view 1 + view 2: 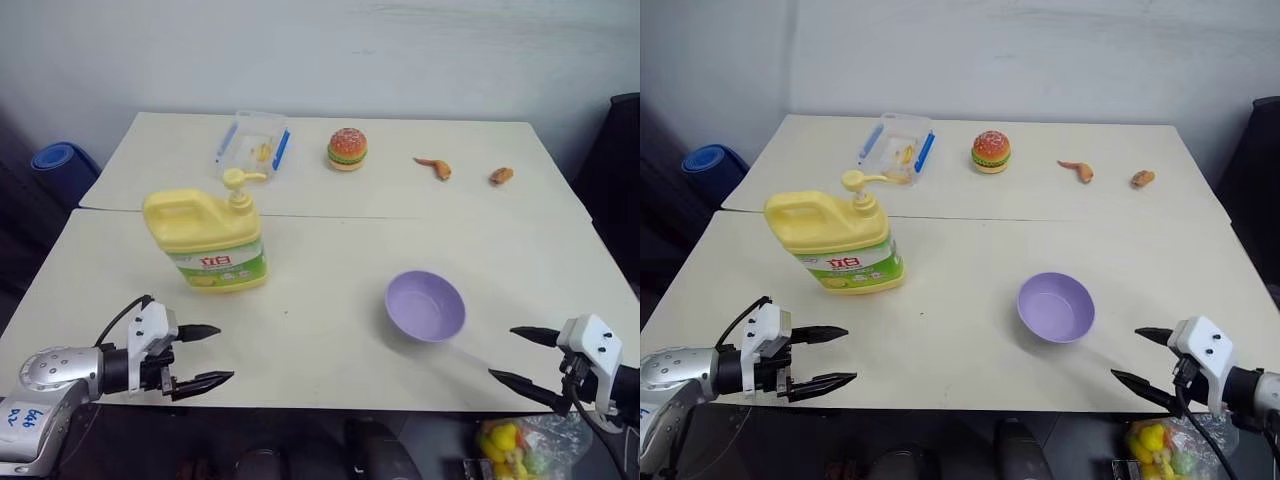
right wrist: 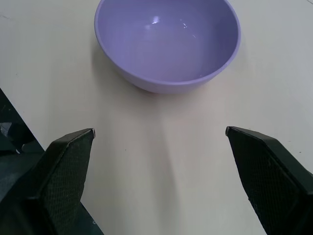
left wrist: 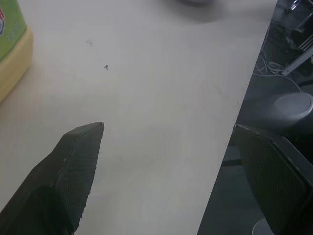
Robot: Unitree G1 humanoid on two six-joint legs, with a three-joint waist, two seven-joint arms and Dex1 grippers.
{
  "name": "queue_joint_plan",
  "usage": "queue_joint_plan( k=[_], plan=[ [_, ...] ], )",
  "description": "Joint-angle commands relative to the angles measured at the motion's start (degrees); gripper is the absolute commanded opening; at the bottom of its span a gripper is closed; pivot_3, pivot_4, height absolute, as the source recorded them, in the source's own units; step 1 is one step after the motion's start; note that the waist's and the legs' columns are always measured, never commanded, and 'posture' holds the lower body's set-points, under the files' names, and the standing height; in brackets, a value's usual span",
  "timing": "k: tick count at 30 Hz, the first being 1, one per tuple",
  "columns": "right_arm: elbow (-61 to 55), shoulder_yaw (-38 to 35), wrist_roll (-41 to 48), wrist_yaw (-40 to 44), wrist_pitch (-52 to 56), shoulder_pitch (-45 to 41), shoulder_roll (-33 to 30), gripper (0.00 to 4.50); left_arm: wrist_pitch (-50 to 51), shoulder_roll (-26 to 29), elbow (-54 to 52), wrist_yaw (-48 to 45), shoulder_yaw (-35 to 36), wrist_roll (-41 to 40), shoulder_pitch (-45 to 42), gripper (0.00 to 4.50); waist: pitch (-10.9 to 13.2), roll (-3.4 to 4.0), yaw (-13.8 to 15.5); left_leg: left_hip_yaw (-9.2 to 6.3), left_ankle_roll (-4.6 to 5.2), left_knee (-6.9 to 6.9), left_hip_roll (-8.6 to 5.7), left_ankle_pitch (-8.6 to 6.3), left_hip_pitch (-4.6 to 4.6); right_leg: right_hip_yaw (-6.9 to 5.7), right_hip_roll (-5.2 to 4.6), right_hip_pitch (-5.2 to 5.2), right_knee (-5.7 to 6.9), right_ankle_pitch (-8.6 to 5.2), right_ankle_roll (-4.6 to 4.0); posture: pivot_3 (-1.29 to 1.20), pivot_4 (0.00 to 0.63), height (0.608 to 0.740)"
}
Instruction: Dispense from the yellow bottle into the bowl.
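Yellow bottle (image 1: 208,238), squat glossy plastic; smooth round lavender bowl (image 1: 426,305); both claws (image 1: 207,355) (image 1: 522,354) agape, empty.

- My left gripper (image 1: 207,355) hovers over the near edge of the table (image 1: 320,260), fingers spread wide, holding nothing.
- My right gripper (image 1: 522,355) sits at the near right edge, equally spread and empty.
- The yellow bottle (image 1: 208,240) stands upright ahead of my left gripper.
- The bowl (image 1: 426,306) rests well apart from it, nearer my right gripper.
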Motion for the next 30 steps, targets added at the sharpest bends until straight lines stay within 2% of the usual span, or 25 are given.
queue_joint_plan(
  k=[1,9,17,24,30],
  plan=[
    [-1.18,-1.14,1.04,0.2,0.24,-0.75,-1.18,4.47,-0.93,-0.73,-0.11,0.81,0.32,-0.12,-1.01,4.5,0.0,0.0,0.0,0.0,0.0,0.0,0.0,0.0,0.0,0.0,0.0,0.0,0.0,0.0,0.0,0.0,0.15,0.74],
    [-2.44,-1.02,1.97,-0.6,2.31,-1.91,-0.55,4.47,1.91,-1.86,0.32,1.56,-0.63,-2.14,-3.62,4.5,0.0,0.0,0.03,0.0,0.0,0.02,0.0,0.0,-0.02,0.0,0.01,-0.01,0.0,0.01,0.03,0.0,0.15,0.74],
    [-13.11,-1.12,9.6,-4.02,10.87,-5.25,-0.73,4.47,8.48,0.95,-5.34,-1.54,-1.75,-8.5,-10.89,4.5,0.0,0.0,0.04,-0.04,-0.04,0.06,-0.01,0.02,-0.01,-0.02,0.0,0.0,0.1,0.02,0.03,0.0,0.15,0.74],
    [-17.73,14.02,3.55,-11.92,15.99,-12.52,-0.4,4.47,16.77,3.99,-9.03,-6.85,-7.64,-16.87,-28.56,4.5,0.0,0.0,0.12,-0.09,-0.06,0.1,-0.06,0.03,-0.08,-0.08,0.05,-0.02,0.07,0.02,0.03,0.0,0.15,0.74],
    [-14.29,24.29,-3.5,-14.86,14.73,-15.62,0.52,4.47,17.0,4.91,-8.05,-13.27,-13.69,-16.05,-36.86,4.5,0.0,0.0,-0.03,0.01,-0.06,0.13,-0.1,0.03,-0.12,-0.07,0.36,-0.1,0.02,0.01,0.03,0.0,0.15,0.74]
  ],
)
